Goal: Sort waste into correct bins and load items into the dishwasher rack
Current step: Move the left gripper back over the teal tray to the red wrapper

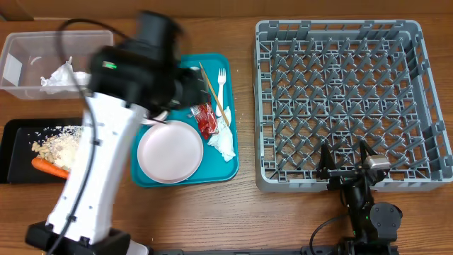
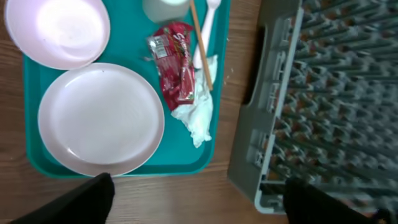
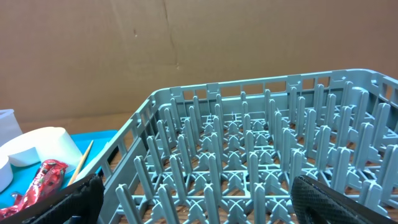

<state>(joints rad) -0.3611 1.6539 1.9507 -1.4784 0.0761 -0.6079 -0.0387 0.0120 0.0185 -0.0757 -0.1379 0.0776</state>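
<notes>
My left gripper (image 2: 199,208) hangs open and empty above the teal tray (image 2: 127,25). On the tray lie the round plate (image 2: 101,118), a bowl (image 2: 57,31), the red wrapper (image 2: 174,65), a crumpled napkin (image 2: 198,118), the wooden stick (image 2: 200,43), the fork (image 2: 208,31) and the cup (image 2: 165,7). The carrot (image 1: 49,167) and food scraps (image 1: 60,145) sit in the black tray (image 1: 18,131). Another napkin (image 1: 64,76) lies in the clear tub (image 1: 28,49). My right gripper (image 3: 199,205) stands open at the rack's (image 3: 249,155) near edge.
In the overhead view the left arm (image 1: 99,156) covers the tray's left part. The rack's (image 1: 347,99) upright pegs fill its whole floor. A brown cardboard wall (image 3: 186,43) stands behind the table.
</notes>
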